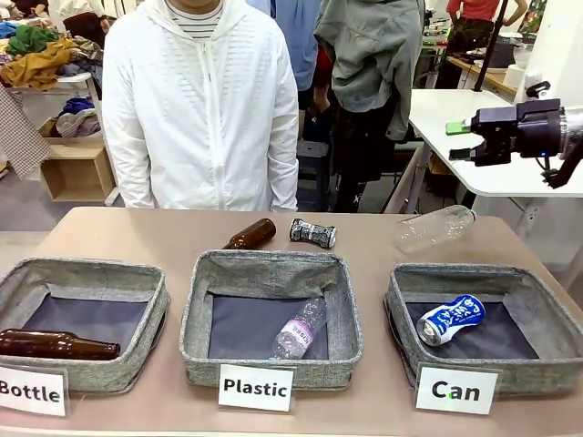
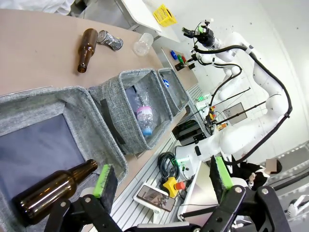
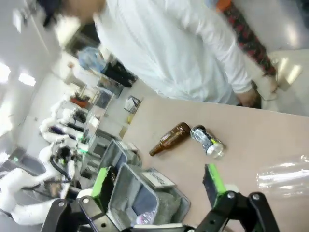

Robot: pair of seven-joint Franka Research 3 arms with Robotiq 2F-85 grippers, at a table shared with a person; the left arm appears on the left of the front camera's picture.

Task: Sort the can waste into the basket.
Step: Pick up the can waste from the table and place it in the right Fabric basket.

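The blue-and-white can (image 1: 451, 320) lies in the right "Can" basket (image 1: 545, 375), the black can (image 1: 312, 233) lies on the far table (image 1: 137, 237) beside a brown bottle (image 1: 251, 235), and the right claw (image 1: 462, 141), raised at far right, and the left claw (image 2: 161, 179) both gape wide and empty.

White table (image 1: 437, 109) back right; wooden crate (image 1: 77, 171) left (perhaps a shelf); grey floor (image 1: 23, 211).

Tan table (image 1: 137, 232) carries the Bottle basket (image 1: 82, 270), Plastic basket (image 1: 273, 264) and Can basket (image 1: 483, 273) in a row. Behind them, a brown bottle (image 1: 252, 234) and black can (image 1: 312, 232) lie well left of the right gripper (image 1: 458, 141)'s jaws; a clear bottle (image 1: 435, 226) lies seemingly almost beneath them.
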